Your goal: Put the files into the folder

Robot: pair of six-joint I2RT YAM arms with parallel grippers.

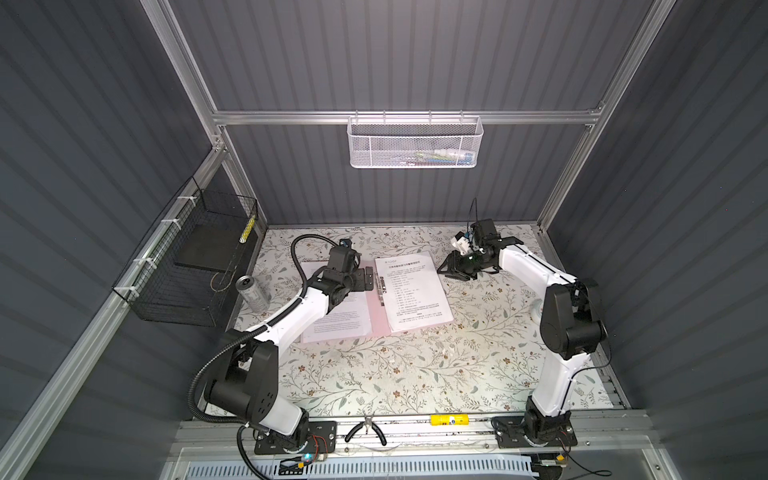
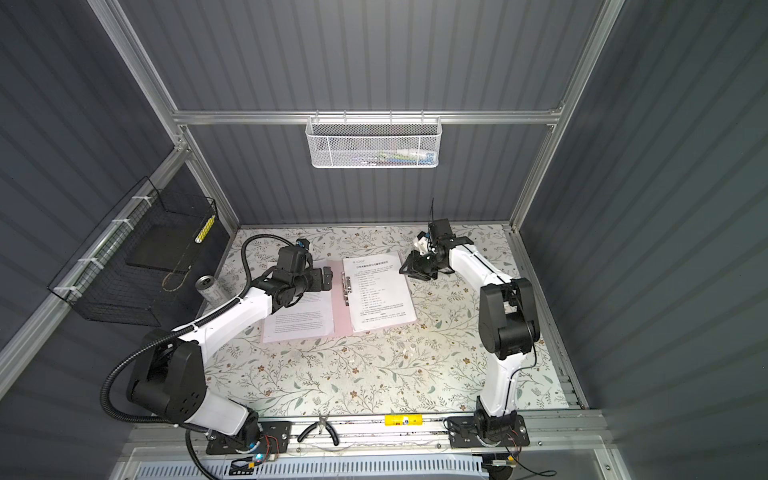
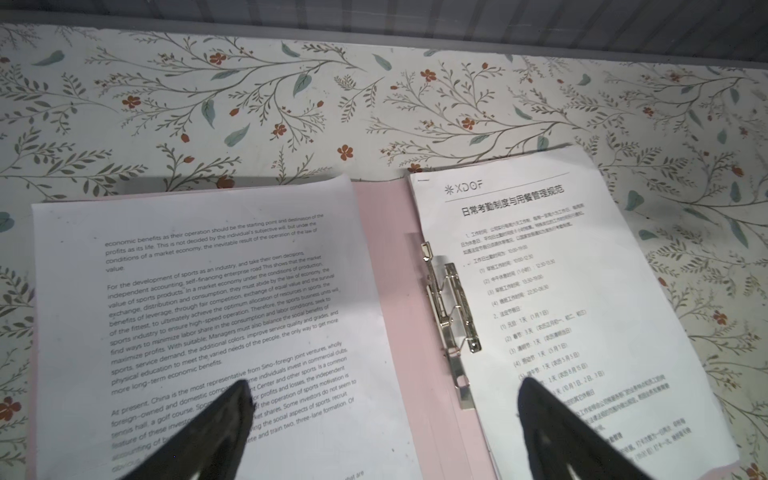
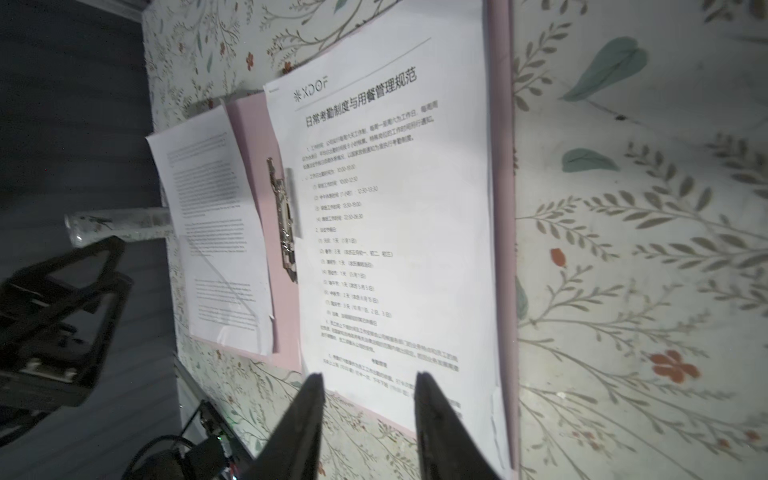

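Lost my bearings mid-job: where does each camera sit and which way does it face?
Top views: high in front, looking down on table and open folder; left arm, right arm whole.
Left wrist: over the folder, facing the back wall; left gripper fingers wide apart.
Right wrist: at the folder's far right corner, looking across it; right gripper fingers, left arm.
Shared: both wrist views show the clip and Chinese sheet.
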